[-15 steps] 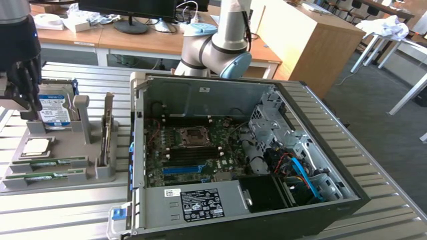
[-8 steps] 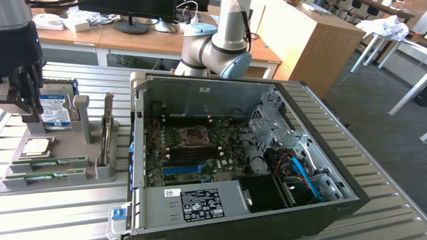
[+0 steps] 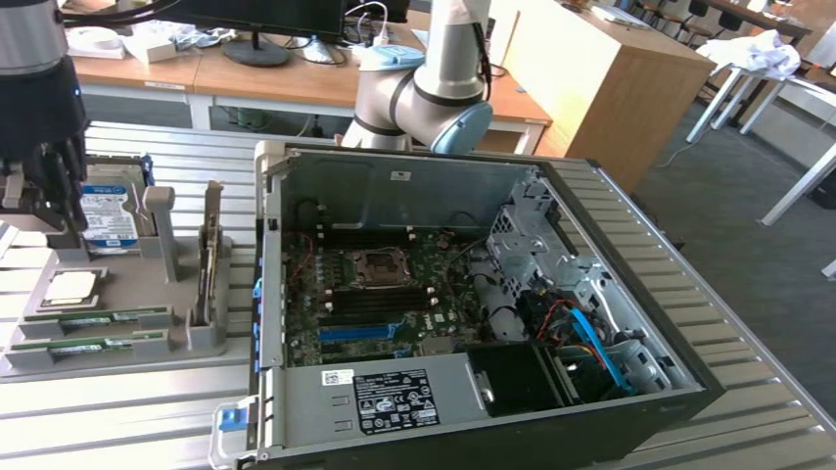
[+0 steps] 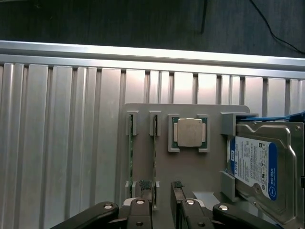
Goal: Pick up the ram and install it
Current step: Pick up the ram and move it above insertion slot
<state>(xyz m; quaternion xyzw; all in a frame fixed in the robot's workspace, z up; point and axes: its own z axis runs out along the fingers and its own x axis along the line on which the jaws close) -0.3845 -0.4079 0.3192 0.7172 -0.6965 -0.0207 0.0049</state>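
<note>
The ram (image 4: 155, 152) stands on its long edge in a slot of the gray tray (image 4: 200, 167), which lies on the ribbed metal table (image 4: 62, 143). From the wrist view it appears as a very thin green line, held by a small gray clip at each end; its flat sides cannot be read from this angle. A second stick (image 4: 130, 152) of the same kind stands parallel just beside it, on the side away from the processor chip (image 4: 189, 132). This square silver chip sits in its own pocket on the other side of the ram. Beyond the chip, the hard drive (image 4: 259, 167) with a blue-and-white label rests in a holder. The pincer (image 4: 161, 185) is spread and pinches nothing. Its two black fingertips are well above the tray and the ram; in the wrist view one end of the ram shows between them, nearer to one fingertip than to the other; neither fingertip touches the stick. The tray is at the exterior view's left, and the open computer case (image 3: 496, 294) lies just beside it on the same table.
</note>
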